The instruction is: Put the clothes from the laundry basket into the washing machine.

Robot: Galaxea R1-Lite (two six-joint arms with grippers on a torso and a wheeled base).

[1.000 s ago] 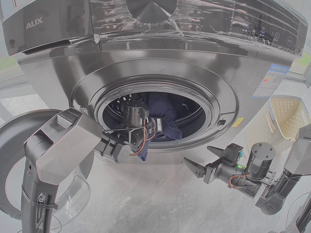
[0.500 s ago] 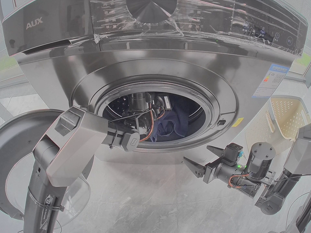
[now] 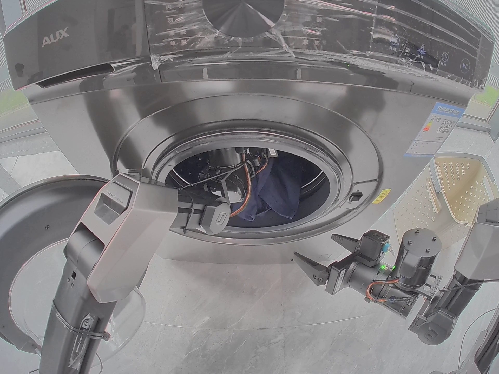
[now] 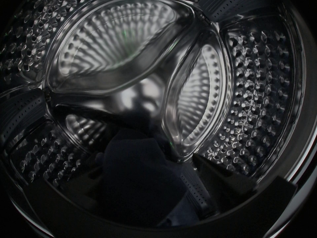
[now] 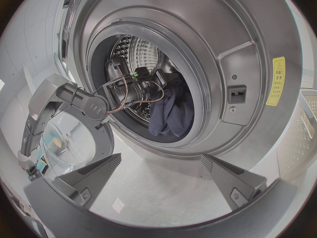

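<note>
A: Left arm has pushed deeper since a second ago. Then its wrist sat at the rim with the dark blue garment trailing out over the lip. Now the left gripper is well inside the washing machine, and the cloth has come in with it.

B: And the other arm?

A: Unmoved. Closest to us, the right gripper hangs low before the machine, under the opening's rim. Its jaws are spread wide and hold nothing, with the floor beneath.

B: What lies around that hand?

A: Behind it, on its outer side, stands the cream laundry basket. Well apart on its inner side, past the left arm, the round door is swung fully open.

B: Further in?

A: The dark blue garment hangs bunched just beside and below the left gripper, on the side toward the right gripper. Its lowest folds reach the opening's lower rim.

B: Is it gripped?

A: I cannot tell. The left wrist view is dim. A dark mound of cloth lies close under that hand, probably the same garment, low in the drum.

B: And beyond?

A: Ahead of the left gripper, the drum's dimpled steel wall curves round to a ribbed back plate.
</note>
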